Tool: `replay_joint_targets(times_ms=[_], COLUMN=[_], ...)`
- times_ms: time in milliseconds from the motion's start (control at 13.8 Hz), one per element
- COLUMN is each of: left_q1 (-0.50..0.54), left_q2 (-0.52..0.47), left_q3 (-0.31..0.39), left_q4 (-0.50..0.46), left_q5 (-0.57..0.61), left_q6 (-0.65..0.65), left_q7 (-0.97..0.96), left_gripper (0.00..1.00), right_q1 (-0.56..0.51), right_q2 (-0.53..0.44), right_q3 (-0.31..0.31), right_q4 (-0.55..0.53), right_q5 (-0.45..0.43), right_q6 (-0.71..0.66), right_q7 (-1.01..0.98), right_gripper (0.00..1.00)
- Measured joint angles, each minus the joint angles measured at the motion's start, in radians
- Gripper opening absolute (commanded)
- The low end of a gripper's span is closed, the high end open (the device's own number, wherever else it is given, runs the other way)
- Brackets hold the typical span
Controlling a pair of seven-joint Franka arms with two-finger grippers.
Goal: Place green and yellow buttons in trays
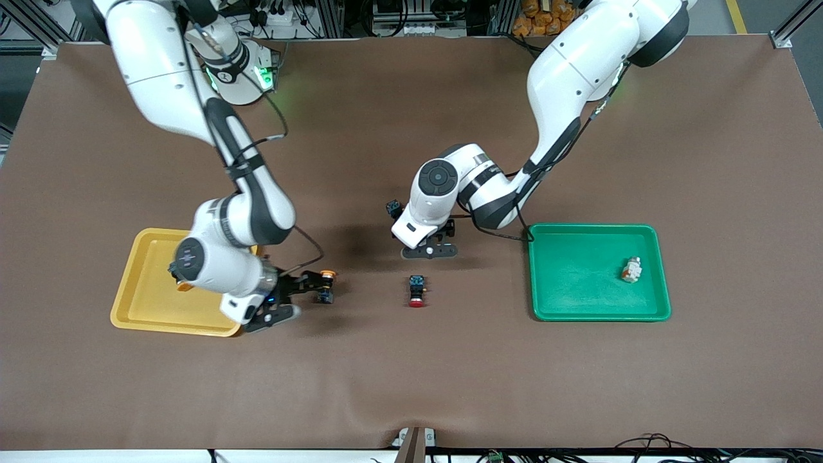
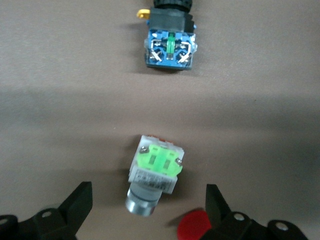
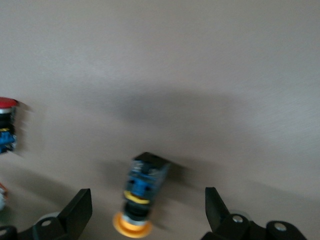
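Brown tabletop [image 1: 411, 386] seen from the front camera, read as a clock face.

Yellow tray [image 1: 148, 302] at about 8 o'clock, green tray [image 1: 578, 302] at about 4 o'clock, well apart. Inside the green tray, toward its 3 o'clock rim, one whitish button with an orange-red mark [image 1: 632, 269], lying on its side.

Right hand [image 1: 299, 297] low over the tabletop, just off the yellow tray's 3 o'clock edge, fingers spread wide. Between them, untouched, a black button with an orange-yellow cap [image 1: 326, 286], lying on the tabletop.

Left hand [image 1: 429, 247] near the centre, also spread wide and gripping nothing. In its wrist view, a whitish button with a green mark [image 2: 154, 172] lying on the tabletop between the fingers, clear of both.

At 10 o'clock of the left hand, near it, another black button [image 1: 393, 208], with its red cap showing in the left wrist view. At 6 o'clock of the left hand, nearer the front camera, a red-capped button [image 1: 416, 290] on the tabletop.
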State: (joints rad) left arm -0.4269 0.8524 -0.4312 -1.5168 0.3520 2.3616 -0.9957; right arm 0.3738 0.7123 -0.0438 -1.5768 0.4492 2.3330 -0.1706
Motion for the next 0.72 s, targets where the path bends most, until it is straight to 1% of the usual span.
replay_joint_targets(times_ms=[145, 217, 290, 362, 435, 507, 725], left_q1=[-0.001, -0.001, -0.001, -0.002, -0.004, -0.006, -0.003], left_q2=[0.016, 0.022, 0.028, 0.034, 0.038, 0.040, 0.040], left_q3=[0.005, 0.007, 0.008, 0.008, 0.008, 0.008, 0.008], left_q4=[0.003, 0.004, 0.004, 0.004, 0.004, 0.005, 0.020], left_q5=[0.005, 0.005, 0.005, 0.010, 0.018, 0.020, 0.022], left_q6=[0.012, 0.022, 0.035, 0.043, 0.048, 0.051, 0.051], left_q7=[0.035, 0.048, 0.056, 0.060, 0.060, 0.060, 0.060], left_gripper=[1.00, 0.94, 0.77, 0.51, 0.20, 0.00, 0.00], right_q1=[0.032, 0.046, 0.056, 0.063, 0.065, 0.065, 0.064], right_q2=[0.023, 0.040, 0.055, 0.067, 0.074, 0.078, 0.079], right_q3=[0.000, -0.001, -0.001, -0.002, -0.003, -0.005, -0.017], right_q4=[0.000, 0.000, 0.000, 0.000, -0.001, -0.002, -0.006], right_q5=[0.000, -0.001, -0.001, -0.001, -0.001, -0.001, -0.003], right_q6=[0.037, 0.064, 0.083, 0.092, 0.092, 0.091, 0.088], right_q7=[0.130, 0.180, 0.211, 0.227, 0.232, 0.232, 0.222], right_gripper=[1.00, 1.00, 0.99, 0.48, 0.00, 0.00, 0.00])
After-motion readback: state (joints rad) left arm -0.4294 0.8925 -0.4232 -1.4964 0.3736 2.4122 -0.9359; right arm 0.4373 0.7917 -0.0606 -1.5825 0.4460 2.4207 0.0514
